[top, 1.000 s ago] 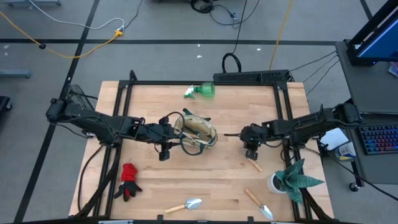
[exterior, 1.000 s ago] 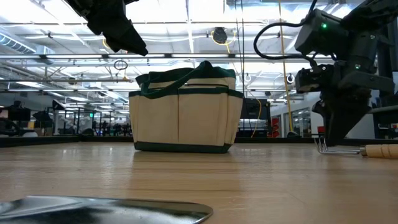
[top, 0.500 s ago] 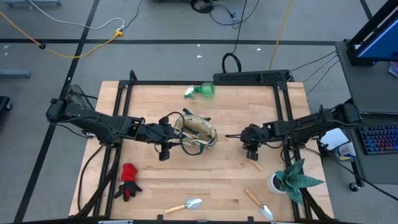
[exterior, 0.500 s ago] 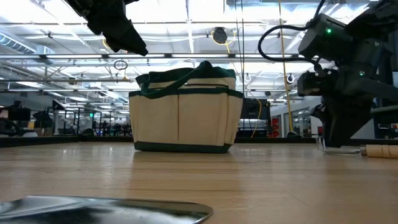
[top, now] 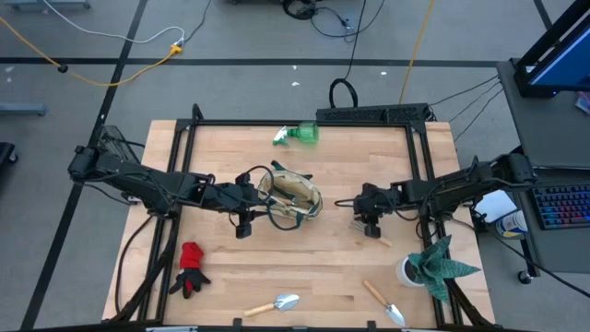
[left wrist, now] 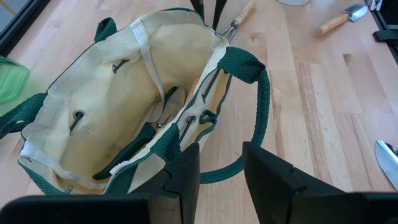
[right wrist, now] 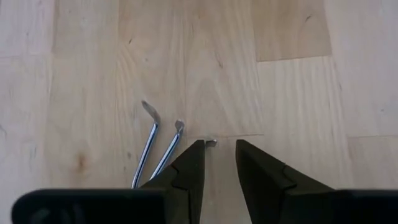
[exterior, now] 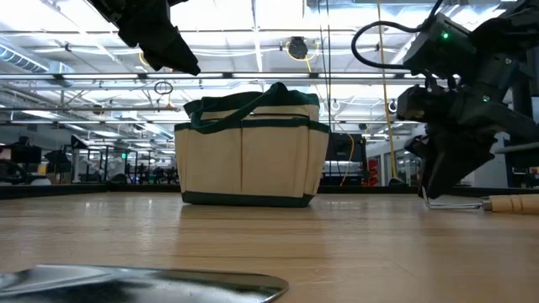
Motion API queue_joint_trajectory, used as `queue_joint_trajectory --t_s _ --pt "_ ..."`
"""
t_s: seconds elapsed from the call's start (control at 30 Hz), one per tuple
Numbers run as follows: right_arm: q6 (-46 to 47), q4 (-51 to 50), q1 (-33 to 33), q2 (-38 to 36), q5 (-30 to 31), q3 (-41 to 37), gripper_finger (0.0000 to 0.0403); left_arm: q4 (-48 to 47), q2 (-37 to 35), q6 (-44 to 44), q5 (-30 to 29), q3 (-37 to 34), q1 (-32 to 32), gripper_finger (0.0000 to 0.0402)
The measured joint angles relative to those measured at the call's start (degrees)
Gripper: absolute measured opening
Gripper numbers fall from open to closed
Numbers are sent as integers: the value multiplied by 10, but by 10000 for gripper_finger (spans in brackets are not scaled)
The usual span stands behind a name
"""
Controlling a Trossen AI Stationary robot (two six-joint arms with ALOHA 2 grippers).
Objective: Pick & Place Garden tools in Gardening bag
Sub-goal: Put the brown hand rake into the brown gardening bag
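Observation:
The cream-and-green gardening bag [top: 291,199] stands upright on its base at the table's middle, mouth open [left wrist: 137,106]. My left gripper [top: 242,224] hovers open and empty just left of the bag, over its dark green loop handle [left wrist: 258,106]. My right gripper [top: 368,222] is down at the table, open, over the tine end of a wooden-handled fork-rake [exterior: 497,203]. In the right wrist view two tines [right wrist: 149,134] show beside one finger and a third tine [right wrist: 211,143] shows at that finger's tip. The rake lies flat on the table. My right gripper comes from above, pointing down, at the rake's tine end [right wrist: 177,134]. One finger [right wrist: 189,171] lies over the tines and hides where they join. I cannot tell whether the fingers touch the rake.
A green spray bottle [top: 299,135] lies at the far edge. A red glove [top: 191,267] lies near left. Two trowels [top: 277,303] [top: 383,302] lie at the near edge. The potted spiky plant [top: 433,266] stands near right, close to my right arm.
My right gripper has shifted a little toward the bag, staying low over the rake's tines. My left arm has kept still.

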Motion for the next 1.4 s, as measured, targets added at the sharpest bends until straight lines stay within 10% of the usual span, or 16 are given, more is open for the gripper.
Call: queue_joint_trajectory --t_s 1.4 --pt "-22 178 0 0 -29 -56 84 0 0 -6 0 0 0 127"
